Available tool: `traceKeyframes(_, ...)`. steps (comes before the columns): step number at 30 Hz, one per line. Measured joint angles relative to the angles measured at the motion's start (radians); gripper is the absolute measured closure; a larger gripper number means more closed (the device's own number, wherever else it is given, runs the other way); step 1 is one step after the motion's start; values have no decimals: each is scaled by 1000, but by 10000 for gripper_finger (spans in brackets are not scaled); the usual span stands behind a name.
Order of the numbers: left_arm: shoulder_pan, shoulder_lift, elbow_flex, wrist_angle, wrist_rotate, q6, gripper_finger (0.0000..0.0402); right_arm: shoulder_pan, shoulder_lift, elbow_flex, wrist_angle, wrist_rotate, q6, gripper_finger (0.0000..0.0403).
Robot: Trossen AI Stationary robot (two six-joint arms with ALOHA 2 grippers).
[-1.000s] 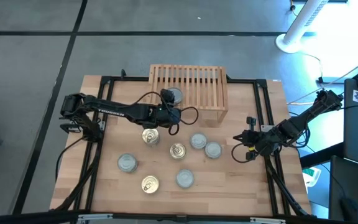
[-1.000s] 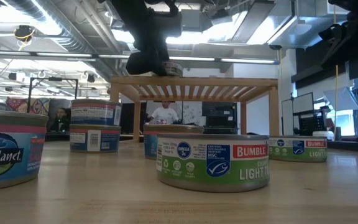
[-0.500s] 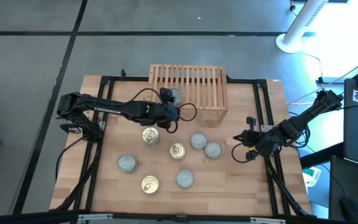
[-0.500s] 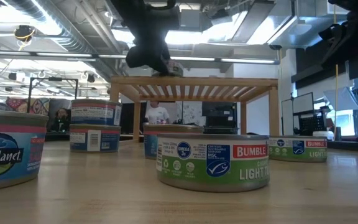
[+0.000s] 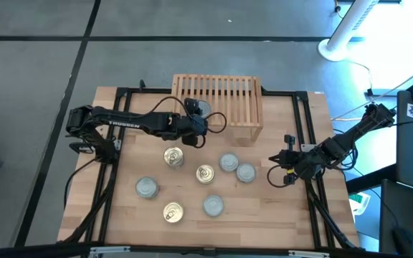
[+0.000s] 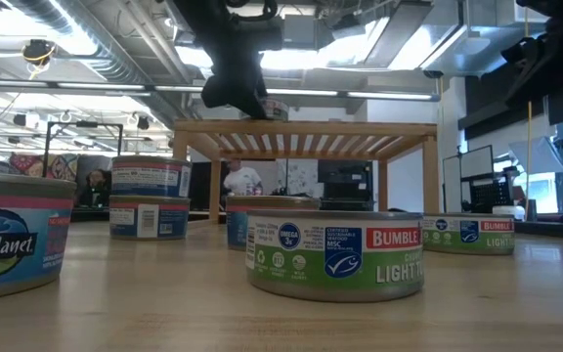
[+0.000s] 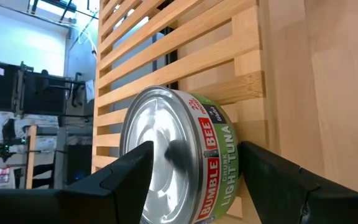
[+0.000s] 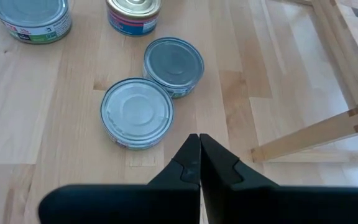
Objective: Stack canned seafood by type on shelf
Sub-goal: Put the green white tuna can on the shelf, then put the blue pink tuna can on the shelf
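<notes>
While the left gripper [image 5: 195,115] reaches over the front left corner of the shelf [image 5: 224,97], its fingers [image 7: 126,171] stand spread on either side of a silver-topped tin [image 7: 166,162], with no gap showing on either flank; whether they press the tin cannot be told. That tin [image 5: 201,109] sits on the slats close to the shelf's left edge and front rim, green label reading light tuna. Most of the slatted top toward the right and back lies bare.

Tins remain on the table [image 5: 292,208] in front of the shelf:
- gold-topped tin [image 5: 173,156], just below the left gripper;
- gold-topped tin [image 5: 205,173], centre;
- gold-topped tin [image 5: 173,211], near the front;
- silver tin [image 5: 146,187], left;
- silver tin [image 5: 213,206], front centre;
- silver pair [image 5: 236,168], touching, near the shelf's right leg.

Wide strips of bare wood run along the table's left, right and front edges.

Right gripper [image 5: 284,172]: fingers pressed together, holding nothing, waiting at the table's right side, well apart from the tins.
</notes>
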Motion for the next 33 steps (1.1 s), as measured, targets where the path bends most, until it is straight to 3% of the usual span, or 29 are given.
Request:
traceKeyframes(5,14,0,1,0,14,2,164,0,0,0,0,-11,0,402)
traceKeyframes(16,93,-66,2,-7,144,-51,164,0,0,0,0,-11,0,402)
traceKeyframes(22,123,-79,2,-8,276,-115,164,0,0,0,0,-11,0,402)
traceKeyframes(33,61,-79,2,30,292,-127,164,0,0,0,2,-29,0,402)
